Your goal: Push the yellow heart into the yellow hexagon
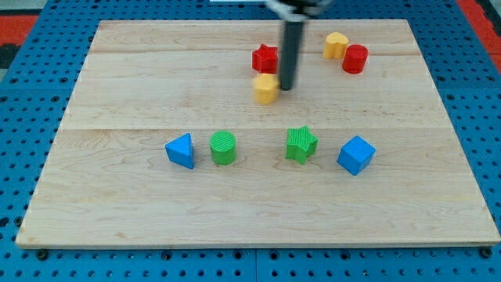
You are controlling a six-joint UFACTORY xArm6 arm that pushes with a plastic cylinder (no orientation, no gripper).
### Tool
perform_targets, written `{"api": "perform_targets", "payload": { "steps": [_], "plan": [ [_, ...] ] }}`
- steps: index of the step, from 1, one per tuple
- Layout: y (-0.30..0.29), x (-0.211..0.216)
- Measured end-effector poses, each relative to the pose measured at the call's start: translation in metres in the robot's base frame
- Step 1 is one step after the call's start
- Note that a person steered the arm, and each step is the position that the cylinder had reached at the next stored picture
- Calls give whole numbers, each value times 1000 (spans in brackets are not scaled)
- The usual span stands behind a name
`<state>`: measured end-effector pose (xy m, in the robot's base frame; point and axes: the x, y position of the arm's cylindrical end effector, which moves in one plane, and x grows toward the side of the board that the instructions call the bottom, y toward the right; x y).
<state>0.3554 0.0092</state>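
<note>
A yellow block that looks like the hexagon (pixel 266 88) lies at the board's upper middle. My tip (pixel 286 88) is right next to its right side, close to touching it or just touching. The dark rod rises from there to the view's top, a little blurred. A second yellow block with a lobed top, apparently the heart (pixel 337 45), lies further to the upper right, well apart from the tip. A red cylinder (pixel 355 59) sits against the heart's lower right side.
A red star-like block (pixel 264 58) sits just above the hexagon, left of the rod. Lower down stand a blue triangle (pixel 181 150), a green cylinder (pixel 223 147), a green star (pixel 300 144) and a blue cube (pixel 356 154). The wooden board (pixel 117 211) lies on a blue pegboard.
</note>
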Motion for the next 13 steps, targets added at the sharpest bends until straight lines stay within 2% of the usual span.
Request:
{"api": "perform_targets", "payload": {
  "steps": [1, 2, 3, 4, 5, 6, 7, 9, 10, 12, 13],
  "plan": [
    [21, 34],
    [0, 55],
    [-74, 37],
    [-113, 1],
    [-113, 15],
    [-89, 54],
    [-57, 32],
    [-84, -18],
    [-65, 6],
    [-80, -24],
    [-11, 5]
  ]
}}
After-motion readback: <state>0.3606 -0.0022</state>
